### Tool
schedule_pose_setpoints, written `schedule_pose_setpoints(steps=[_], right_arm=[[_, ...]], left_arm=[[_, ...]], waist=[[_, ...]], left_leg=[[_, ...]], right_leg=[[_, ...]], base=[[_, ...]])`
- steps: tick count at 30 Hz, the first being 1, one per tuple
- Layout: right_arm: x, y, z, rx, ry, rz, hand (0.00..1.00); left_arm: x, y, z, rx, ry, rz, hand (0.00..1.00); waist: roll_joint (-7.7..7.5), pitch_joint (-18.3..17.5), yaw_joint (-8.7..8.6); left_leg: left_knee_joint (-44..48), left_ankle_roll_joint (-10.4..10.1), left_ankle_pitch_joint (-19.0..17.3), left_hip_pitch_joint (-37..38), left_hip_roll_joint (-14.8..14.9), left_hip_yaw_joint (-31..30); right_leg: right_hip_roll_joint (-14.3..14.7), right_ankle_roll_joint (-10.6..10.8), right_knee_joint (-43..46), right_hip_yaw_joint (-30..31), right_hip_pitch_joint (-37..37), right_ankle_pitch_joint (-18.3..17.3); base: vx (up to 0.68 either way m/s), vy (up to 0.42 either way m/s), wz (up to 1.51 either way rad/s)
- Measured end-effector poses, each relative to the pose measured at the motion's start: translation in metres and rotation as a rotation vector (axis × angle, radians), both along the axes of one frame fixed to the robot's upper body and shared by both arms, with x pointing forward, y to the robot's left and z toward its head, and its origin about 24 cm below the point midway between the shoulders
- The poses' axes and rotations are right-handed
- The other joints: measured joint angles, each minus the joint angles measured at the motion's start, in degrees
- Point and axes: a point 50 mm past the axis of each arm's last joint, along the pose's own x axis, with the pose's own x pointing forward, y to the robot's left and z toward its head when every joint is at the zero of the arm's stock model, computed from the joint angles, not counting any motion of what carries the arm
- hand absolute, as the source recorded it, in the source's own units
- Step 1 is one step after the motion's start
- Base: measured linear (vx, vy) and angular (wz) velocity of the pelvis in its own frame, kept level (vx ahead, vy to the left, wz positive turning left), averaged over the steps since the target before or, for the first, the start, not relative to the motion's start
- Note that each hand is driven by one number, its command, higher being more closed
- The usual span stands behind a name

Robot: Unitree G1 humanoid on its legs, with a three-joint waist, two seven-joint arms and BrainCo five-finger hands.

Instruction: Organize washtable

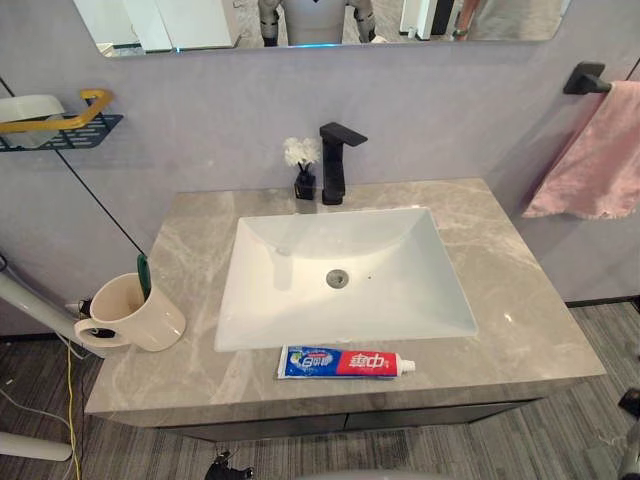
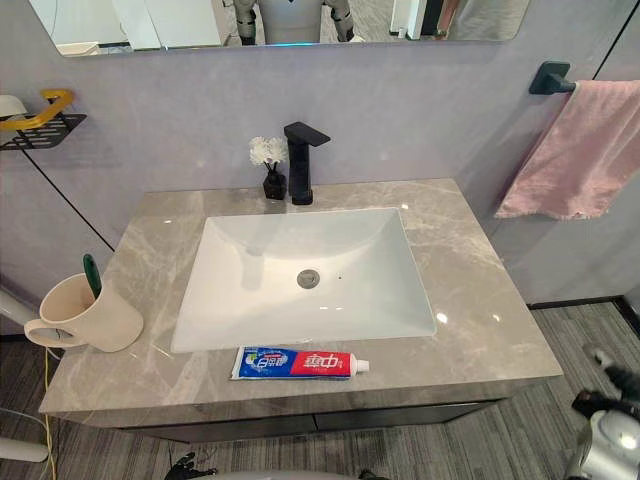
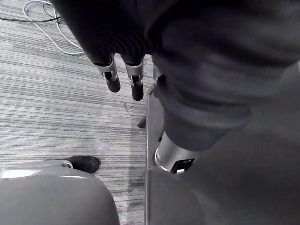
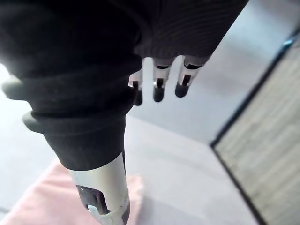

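Countertop (image 1: pixel 500 280) (grey marble), white sink (image 1: pixel 290 300), grey wall (image 1: pixel 450 110), pink towel (image 1: pixel 595 160)

light: bright, even | glare: small spots on countertop (image 2: pixel 497 318) (front right) | shadows: soft, inside sink (image 2: pixel 250 262)

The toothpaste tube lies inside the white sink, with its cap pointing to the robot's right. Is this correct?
Not fully. The toothpaste tube is not inside the sink; it lies on the counter, just in front of the sink's near edge, as the left eye view shows. Its cap does point to the robot's right.
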Motion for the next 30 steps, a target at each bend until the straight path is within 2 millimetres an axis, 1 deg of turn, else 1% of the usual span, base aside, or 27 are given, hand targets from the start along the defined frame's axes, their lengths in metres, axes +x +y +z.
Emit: schedule_pose_setpoints(steps=[1, 2, 3, 4, 5, 6, 7, 8, 9, 10, 11, 12, 13, 15, 16, 18, 19, 20, 21, 23, 27, 28, 30], right_arm=[[0.009, 0.004, 0.019, -0.083, -0.027, 0.045, 0.00], [0.014, 0.008, 0.033, -0.139, -0.056, 0.073, 0.00], [0.021, 0.015, 0.056, -0.226, -0.108, 0.117, 0.00], [0.022, 0.016, 0.060, -0.240, -0.119, 0.125, 0.00], [0.029, 0.026, 0.080, -0.314, -0.174, 0.183, 0.00], [0.034, 0.032, 0.087, -0.339, -0.199, 0.218, 0.00], [0.041, 0.044, 0.100, -0.382, -0.253, 0.274, 0.00], [0.048, 0.058, 0.110, -0.416, -0.298, 0.348, 0.00], [0.052, 0.065, 0.113, -0.426, -0.318, 0.390, 0.00], [0.063, 0.083, 0.118, -0.428, -0.357, 0.501, 0.00], [0.069, 0.095, 0.121, -0.427, -0.381, 0.581, 0.00], [0.076, 0.111, 0.122, -0.415, -0.399, 0.689, 0.00], [0.079, 0.118, 0.122, -0.411, -0.402, 0.736, 0.00], [0.090, 0.150, 0.124, -0.403, -0.410, 0.946, 0.00], [0.091, 0.158, 0.124, -0.399, -0.413, 1.001, 0.00], [0.095, 0.189, 0.120, -0.390, -0.398, 1.196, 0.00], [0.096, 0.196, 0.118, -0.389, -0.386, 1.241, 0.00], [0.097, 0.206, 0.112, -0.375, -0.362, 1.310, 0.00], [0.097, 0.211, 0.110, -0.369, -0.349, 1.340, 0.00], [0.098, 0.229, 0.100, -0.353, -0.305, 1.452, 0.00], [0.094, 0.246, 0.087, -0.361, -0.202, 1.594, 0.00], [0.094, 0.247, 0.085, -0.363, -0.194, 1.603, 0.00], [0.091, 0.256, 0.077, -0.393, -0.123, 1.671, 0.00]], left_arm=[[0.000, 0.000, 0.000, 0.001, -0.003, 0.000, 0.00], [-0.001, 0.000, 0.000, 0.002, -0.004, 0.000, 0.00], [0.000, 0.001, 0.001, 0.004, -0.007, 0.000, 0.00], [0.000, 0.001, 0.001, 0.005, -0.007, 0.000, 0.00], [-0.001, 0.001, 0.001, 0.004, -0.006, 0.000, 0.00], [-0.002, 0.001, 0.001, 0.004, -0.004, 0.000, 0.00], [-0.003, 0.002, 0.001, 0.006, -0.004, -0.001, 0.00], [-0.003, 0.002, 0.001, 0.008, -0.009, -0.005, 0.00], [-0.003, 0.003, 0.001, 0.009, -0.009, -0.007, 0.00], [-0.004, 0.004, 0.001, 0.013, -0.007, -0.012, 0.00], [-0.003, 0.004, 0.001, 0.013, -0.008, -0.021, 0.00], [-0.003, 0.003, 0.002, 0.009, -0.013, -0.028, 0.00], [-0.003, 0.004, 0.002, 0.007, -0.014, -0.034, 0.00], [-0.001, 0.004, 0.002, 0.003, -0.019, -0.063, 0.00], [0.000, 0.004, 0.002, 0.004, -0.023, -0.066, 0.00], [0.000, 0.004, 0.003, 0.006, -0.026, -0.079, 0.00], [0.000, 0.004, 0.003, 0.006, -0.026, -0.081, 0.00], [0.001, 0.004, 0.003, 0.007, -0.026, -0.091, 0.00], [0.001, 0.004, 0.003, 0.007, -0.027, -0.095, 0.00], [0.001, 0.004, 0.003, 0.008, -0.026, -0.101, 0.00], [0.001, 0.004, 0.003, 0.010, -0.024, -0.114, 0.00], [0.001, 0.004, 0.003, 0.011, -0.024, -0.116, 0.00], [0.003, 0.005, 0.003, 0.016, -0.023, -0.131, 0.00]], waist=[[-0.07, -0.03, 0.00], [-0.16, -0.09, -0.02], [-0.39, -0.25, -0.03], [-0.43, -0.26, -0.03], [-0.55, -0.31, 0.04], [-0.59, -0.42, -0.06], [-0.68, -0.59, -0.18], [-0.94, -0.75, 0.04], [-1.05, -0.83, 0.10], [-1.37, -1.07, 0.13], [-1.35, -1.33, 0.15], [-1.62, -1.48, 0.24], [-1.86, -1.53, 0.33], [-2.35, -1.63, 1.73], [-2.41, -1.64, 1.81], [-2.63, -1.71, 2.11], [-2.68, -1.72, 2.31], [-2.76, -1.76, 3.09], [-2.81, -1.78, 3.34], [-2.89, -1.75, 3.58], [-3.03, -1.70, 3.47], [-3.06, -1.70, 3.48], [-3.35, -1.74, 3.75]], left_leg=[[0.12, 0.00, 0.00, -0.15, -0.05, -0.24], [0.17, 0.05, 0.03, -0.32, -0.12, -0.60], [0.18, 0.25, 0.16, -0.79, -0.27, -1.33], [0.18, 0.31, 0.20, -0.88, -0.30, -1.40], [0.20, 0.48, 0.32, -1.14, -0.49, -1.76], [0.24, 0.58, 0.38, -1.32, -0.57, -2.04], [0.23, 0.75, 0.50, -1.57, -0.75, -2.61], [0.27, 0.82, 0.56, -1.67, -0.88, -2.98], [0.31, 0.84, 0.57, -1.70, -0.92, -3.08], [0.34, 0.97, 0.66, -1.83, -1.05, -3.40], [0.42, 1.03, 0.71, -1.98, -1.15, -3.74], [0.53, 1.18, 0.84, -2.21, -1.32, -4.46], [0.54, 1.25, 0.92, -2.35, -1.40, -4.64], [0.85, 1.32, 1.01, -2.76, -1.72, -4.93], [1.08, 1.33, 1.01, -2.92, -1.83, -5.20], [1.40, 1.66, 1.33, -3.63, -2.40, -6.74], [1.41, 1.69, 1.41, -3.71, -2.50, -6.93], [1.41, 1.75, 1.53, -3.78, -2.66, -7.20], [1.43, 1.76, 1.61, -3.84, -2.74, -7.43], [1.39, 1.89, 1.95, -3.98, -3.09, -8.19], [1.22, 1.99, 2.57, -4.41, -3.47, -9.29], [1.22, 1.99, 2.58, -4.41, -3.47, -9.29], [1.21, 1.89, 2.72, -4.41, -3.40, -9.40]], right_leg=[[-0.05, 0.06, -0.12, -0.13, 0.03, 0.08], [-0.10, 0.11, -0.24, -0.35, 0.05, 0.15], [-0.20, 0.24, -0.87, -0.81, 0.10, 0.49], [-0.22, 0.25, -0.92, -0.86, 0.08, 0.53], [-0.42, 0.30, -1.00, -1.30, 0.09, 0.57], [-0.53, 0.30, -1.02, -1.58, 0.11, 0.57], [-0.70, 0.30, -1.00, -2.07, 0.11, 0.57], [-0.82, 0.30, -0.99, -2.34, 0.16, 0.57], [-0.87, 0.30, -0.99, -2.43, 0.21, 0.57], [-0.98, 0.30, -0.98, -2.75, 0.24, 0.57], [-1.07, 0.30, -0.97, -3.14, 0.29, 0.57], [-1.22, 0.30, -0.95, -3.81, 0.46, 0.57], [-1.30, 0.30, -0.95, -3.95, 0.43, 0.56], [-1.65, 0.31, -0.80, -4.24, 0.26, 0.56], [-1.77, 0.31, -0.79, -4.54, 0.33, 0.56], [-2.19, 0.31, -0.78, -5.78, 0.47, 0.56], [-2.26, 0.31, -0.77, -6.08, 0.49, 0.56], [-2.39, 0.31, -0.71, -6.61, 0.53, 0.56], [-2.46, 0.31, -0.71, -6.80, 0.62, 0.55], [-2.72, 0.31, -0.70, -7.21, 0.86, 0.55], [-3.03, 0.31, -0.54, -8.27, 0.85, 0.54], [-3.03, 0.31, -0.51, -8.27, 0.84, 0.54], [-2.96, 0.31, -0.40, -8.32, 0.82, 0.54]], base=[[-0.03, 0.000, 0.06], [-0.03, -0.002, 0.14], [-0.02, -0.002, 0.13], [-0.01, 0.001, 0.16], [-0.01, 0.004, 0.13], [-0.01, 0.011, 0.20], [-0.01, 0.015, 0.19], [-0.01, 0.016, 0.16], [-0.01, 0.010, 0.12], [-0.02, 0.007, 0.12], [-0.03, 0.005, 0.23], [-0.03, 0.003, 0.23], [-0.04, 0.006, 0.18], [-0.04, 0.018, 0.09], [-0.04, 0.021, 0.23], [-0.03, 0.015, 0.32], [-0.04, 0.012, 0.22], [-0.04, 0.011, 0.13], [-0.03, 0.009, 0.21], [-0.03, 0.014, 0.19], [-0.04, 0.010, 0.14], [-0.04, 0.004, 0.06], [-0.04, 0.000, 0.01]])
